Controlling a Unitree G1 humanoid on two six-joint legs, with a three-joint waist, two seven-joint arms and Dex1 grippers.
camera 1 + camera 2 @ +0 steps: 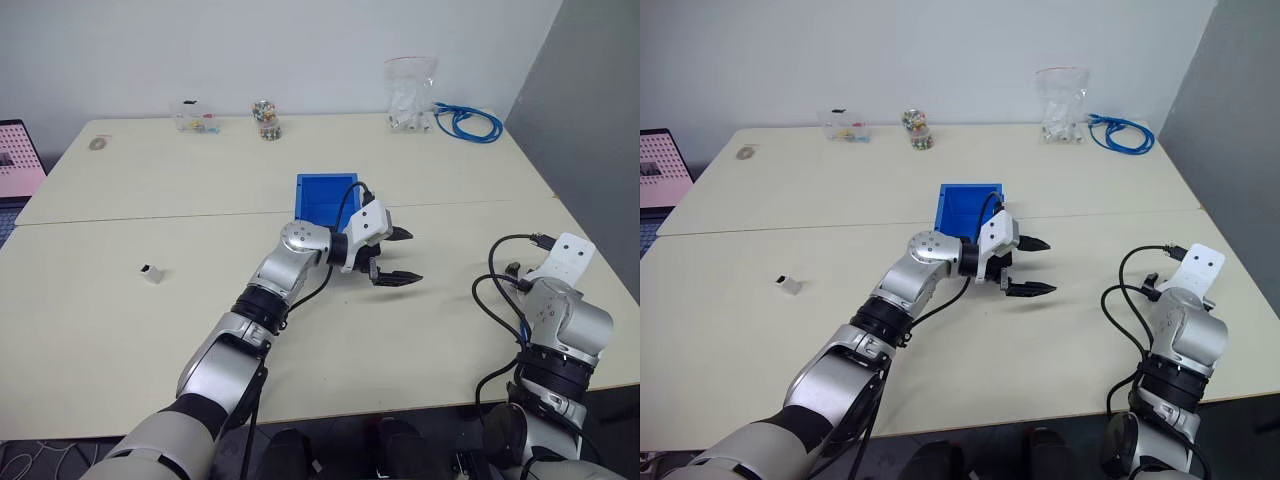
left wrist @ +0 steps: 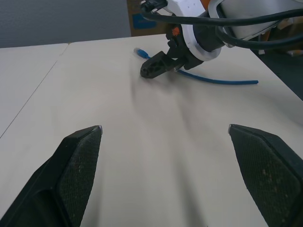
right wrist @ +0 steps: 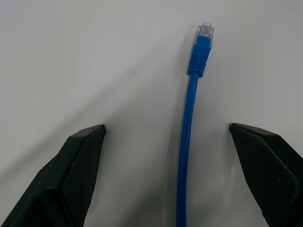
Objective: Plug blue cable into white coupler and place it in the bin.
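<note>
We are at the very start of the job: nothing is picked up yet, and the step in hand is the reach for the blue cable (image 3: 191, 123). It lies flat on the table (image 1: 200, 200) near our right side, roughly straight, with its clear plug (image 3: 205, 31) pointing away from the wrist. Our right gripper (image 3: 165, 130) hovers right over it with its fingers spread wide, the cable running between the two fingertips, a little nearer one of them, and touching neither. It holds nothing.

Our left gripper (image 1: 398, 256) hangs above the middle of the table, just in front of the blue bin (image 1: 325, 199), also spread wide and empty. The white coupler (image 1: 152, 272) sits well apart from it, alone on the left part of the table, far from the cable too.

As we judge it, the next move calls for the right gripper to sink until the fingertips straddle the cable close behind the plug, then to pinch there, so that the plug sticks out stiff enough to be pushed in. The left arm then has to swing back across to the coupler and take it with its dark opening left free. Only after the two are joined does the bin come into play.
</note>
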